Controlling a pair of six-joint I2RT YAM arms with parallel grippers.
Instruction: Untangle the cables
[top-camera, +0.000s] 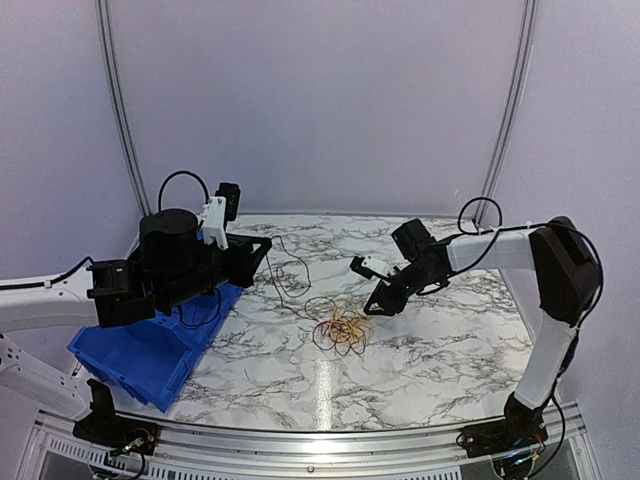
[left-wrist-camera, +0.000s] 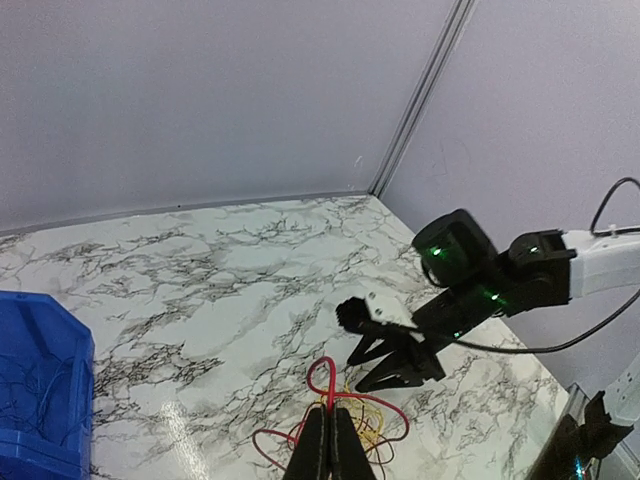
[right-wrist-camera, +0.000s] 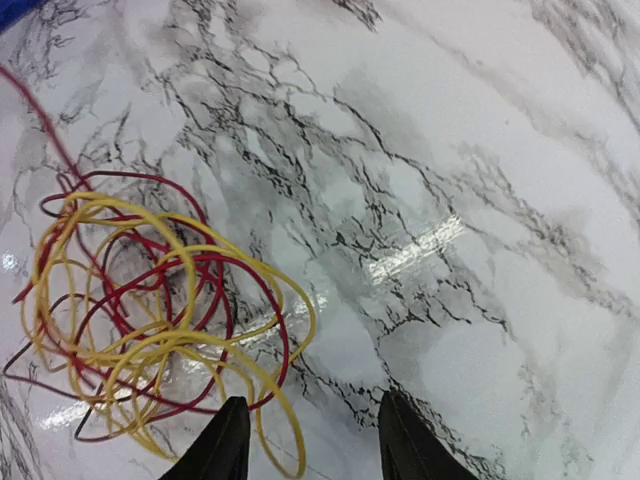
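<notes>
Thin yellow and red cables (top-camera: 340, 328) – loosely tangled loops – lie mid-way across the marble table (top-camera: 450, 340).

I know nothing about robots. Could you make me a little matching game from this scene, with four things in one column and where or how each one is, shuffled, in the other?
Things:
1. left gripper
2. right gripper
3. tangle of cables
4. blue bin

States:
A. open, holding nothing
B. at the left side of the table
C. shut on a red wire
D. lying loose mid-table

Pairs: 1-C, 2-A, 3-D, 4-B
</notes>
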